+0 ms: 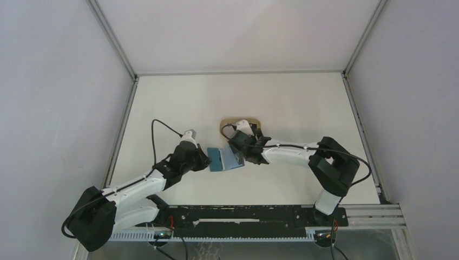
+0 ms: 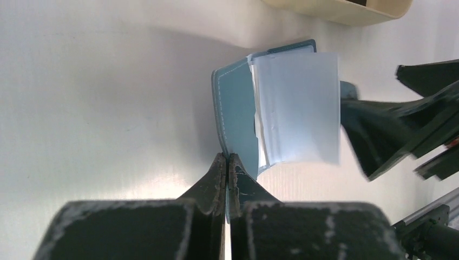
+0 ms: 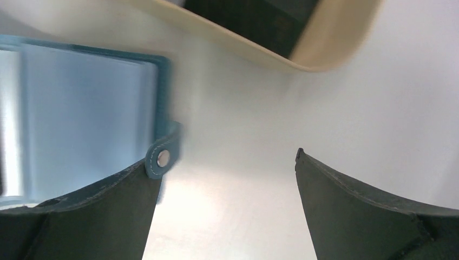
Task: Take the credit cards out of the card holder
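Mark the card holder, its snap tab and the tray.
card holder (image 2: 236, 108): left wrist view, teal outer flap.
snap tab (image 3: 162, 158): right wrist view, metal stud.
tray (image 3: 330, 32): right wrist view, cream rim.

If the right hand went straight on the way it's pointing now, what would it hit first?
Probably the table top, short of the tan tray; only bare table shows between the open right hand and it, though depth is hard to judge.

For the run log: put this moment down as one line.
left claw: shut on wallet edge | right claw: open, by snap tab | wallet: open | tray: behind wallet
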Controlling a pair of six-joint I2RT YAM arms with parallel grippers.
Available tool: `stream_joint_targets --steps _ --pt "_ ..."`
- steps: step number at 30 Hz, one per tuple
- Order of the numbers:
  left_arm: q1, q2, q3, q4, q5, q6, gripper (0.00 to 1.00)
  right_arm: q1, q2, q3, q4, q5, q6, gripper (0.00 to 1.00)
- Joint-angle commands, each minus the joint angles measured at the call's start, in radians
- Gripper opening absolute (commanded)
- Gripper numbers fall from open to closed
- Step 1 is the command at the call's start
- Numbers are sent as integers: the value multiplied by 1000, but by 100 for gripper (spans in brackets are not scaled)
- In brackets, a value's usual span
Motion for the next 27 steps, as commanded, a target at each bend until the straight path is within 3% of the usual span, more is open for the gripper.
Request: stream_joint_targets --steps 1,11,19,23,27 --pt "4 -28 -42 73 -41 -7 0 -90 -158 -78 48 -91 -5 100" --pt "5 -8 -134 288 -22 -19 0 -143 -380 -123 136 -205 -7 100" --pt "5 -21 -221 543 54 -31 0 -183 -506 -242 369 -679 23 100" --pt "5 -65 -253 613 60 -21 0 -198 -454 -251 469 -899 58 100" --pt "5 -129 -275 649 98 -8 0 -214 -367 -267 554 -975 123 100"
